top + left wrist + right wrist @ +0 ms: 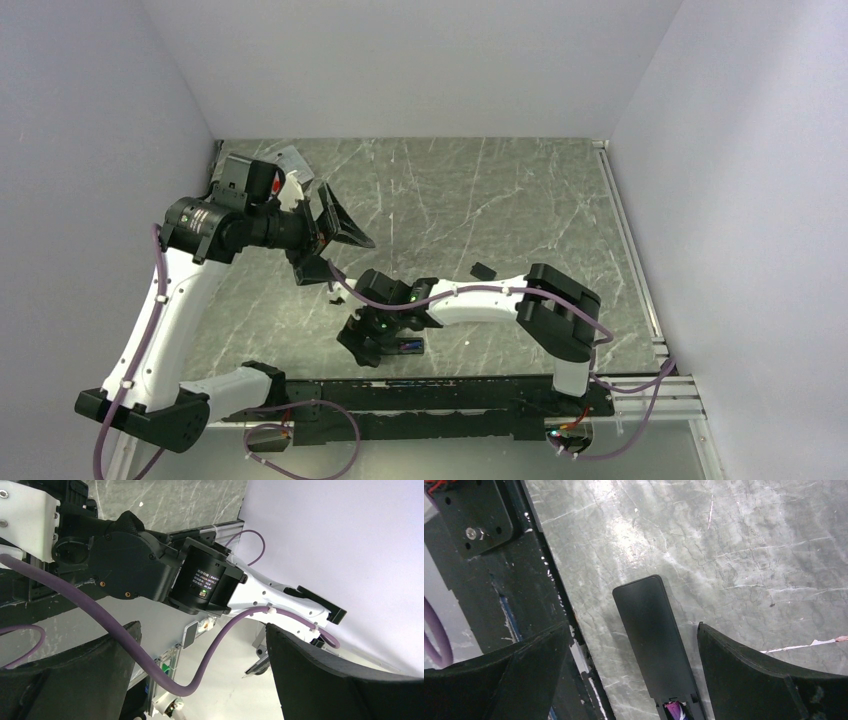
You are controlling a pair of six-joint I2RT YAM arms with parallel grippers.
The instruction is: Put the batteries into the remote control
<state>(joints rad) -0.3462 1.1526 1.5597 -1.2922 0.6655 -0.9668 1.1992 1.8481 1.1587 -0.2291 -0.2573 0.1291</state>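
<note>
While the remote [651, 640] lies flat on the table [749, 555] between the right gripper's [634, 626] wide-spread, empty jaws — probably poised to steady it for loading — the left gripper [202, 627] hangs aloft, also fully open and empty, out of the way; batteries not clearly seen.

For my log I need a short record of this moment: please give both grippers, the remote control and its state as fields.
left gripper: open, raised, empty
right gripper: open, low, fingers either side of the remote control
remote control: flat on the table, not gripped
battery slot: open, something purple inside
</note>
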